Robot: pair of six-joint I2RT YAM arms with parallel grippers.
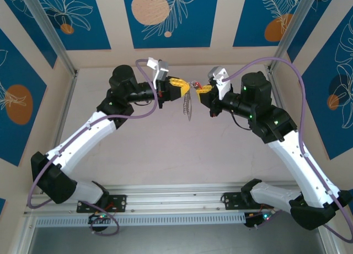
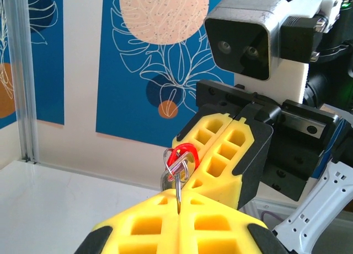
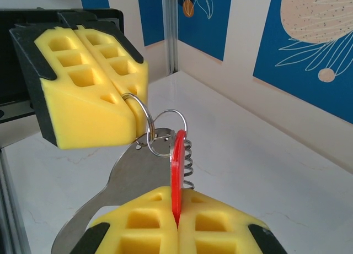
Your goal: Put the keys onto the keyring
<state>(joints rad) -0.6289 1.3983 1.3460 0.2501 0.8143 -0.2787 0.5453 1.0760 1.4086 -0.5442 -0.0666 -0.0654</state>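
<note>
The left gripper (image 2: 179, 207) pinches the flat grey metal keyring (image 3: 124, 177); the right gripper (image 3: 176, 218), facing the keyring, clamps the tiny red-headed key (image 3: 177, 166).

No text, label, brand or number can be read anywhere. The wall panels (image 1: 187, 22) carry only white leaf drawings and round orange and cream shapes, not letters

Left tool (image 1: 183, 86) and right tool (image 1: 201, 90) closed, tips close together.
</note>
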